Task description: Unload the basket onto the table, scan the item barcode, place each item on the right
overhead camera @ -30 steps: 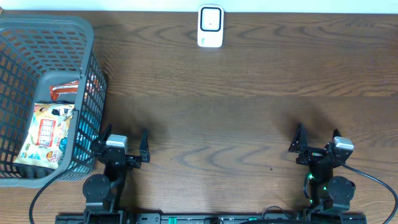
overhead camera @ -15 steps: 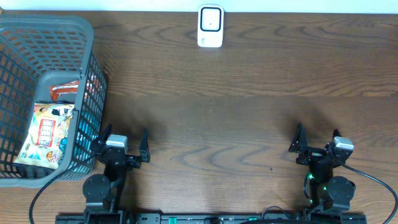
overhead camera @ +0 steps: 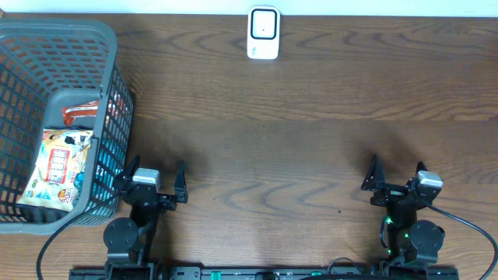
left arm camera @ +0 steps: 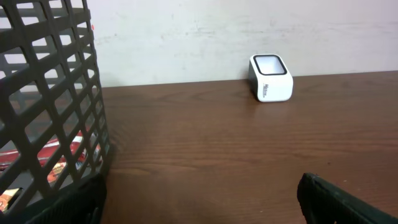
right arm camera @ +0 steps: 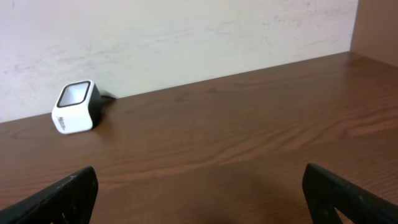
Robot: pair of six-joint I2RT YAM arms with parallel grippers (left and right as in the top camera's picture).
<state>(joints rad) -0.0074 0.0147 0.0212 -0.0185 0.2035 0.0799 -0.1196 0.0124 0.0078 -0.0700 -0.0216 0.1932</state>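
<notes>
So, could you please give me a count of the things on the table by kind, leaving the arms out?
Baskets: 1, the grey basket
Scanners: 1, the white scanner
Packets: 2 that show inside the basket, a pale snack packet and a red packet
Total: 4

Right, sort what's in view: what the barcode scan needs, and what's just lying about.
For the job: white scanner; snack packet and red packet, possible items, inside the grey basket; left hand and right hand, both open.
Just there: wooden table; pale wall behind.
</notes>
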